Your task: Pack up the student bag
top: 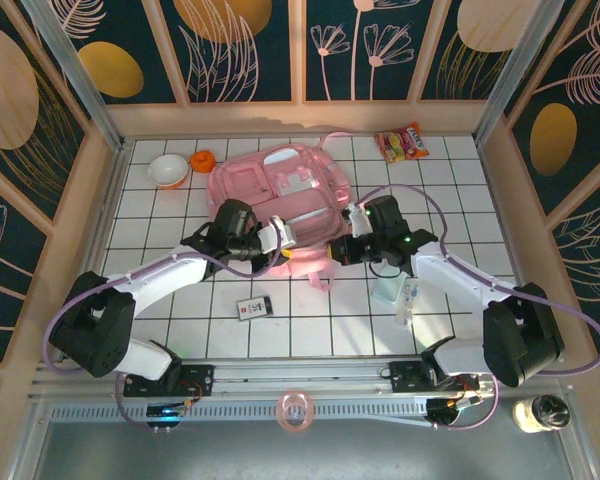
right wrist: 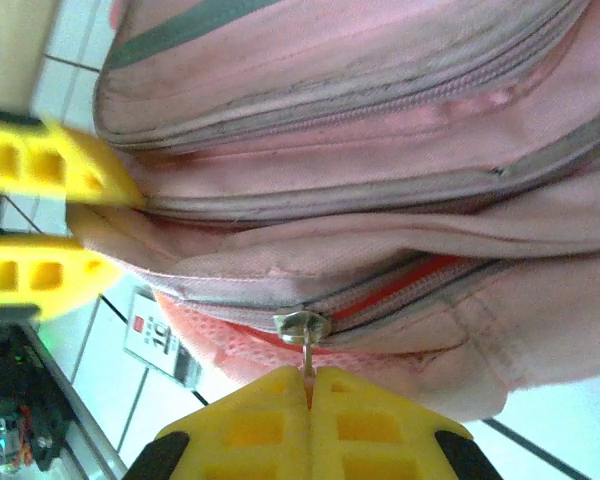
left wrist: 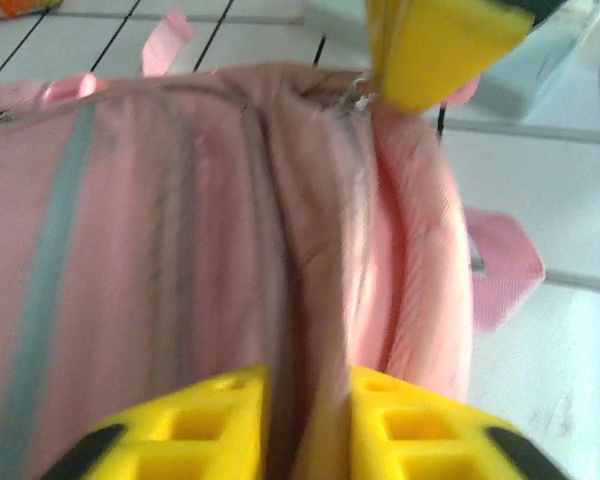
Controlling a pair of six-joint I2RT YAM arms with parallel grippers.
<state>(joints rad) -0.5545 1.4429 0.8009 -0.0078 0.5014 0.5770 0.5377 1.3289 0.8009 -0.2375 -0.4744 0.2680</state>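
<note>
Looks early in the packing, with little done beyond work at the zip. Finds the large soft pale-pink student bag [top: 280, 185] flat on the white-tiled bench [top: 330, 325], toward the far middle, near end turned to both arms. Sees the right tool [right wrist: 310, 380] closed tight on the small metal zip pull [right wrist: 302, 328] at the bag's near edge, yellow fingers pressed together around the tab. Sees the left tool [left wrist: 308, 385] nearly closed, fingers parted around a fold of pink fabric just beside that zip. Shows a strip of red through the parted zip teeth, so probably partly open; cannot tell from these angles of any contents inside. Leaves all the loading to do: round white bowl [top: 167, 171] and small orange object [top: 202, 160] beside the bag's far left corner, bright snack packet [top: 402, 142] off its far right, white little card [top: 254, 308] on the near tiles, pale translucent box [top: 393, 295] under the right arm, all out on the bench, none in the bag. Calls next, most likely, for widening the opening before anything goes in.
</note>
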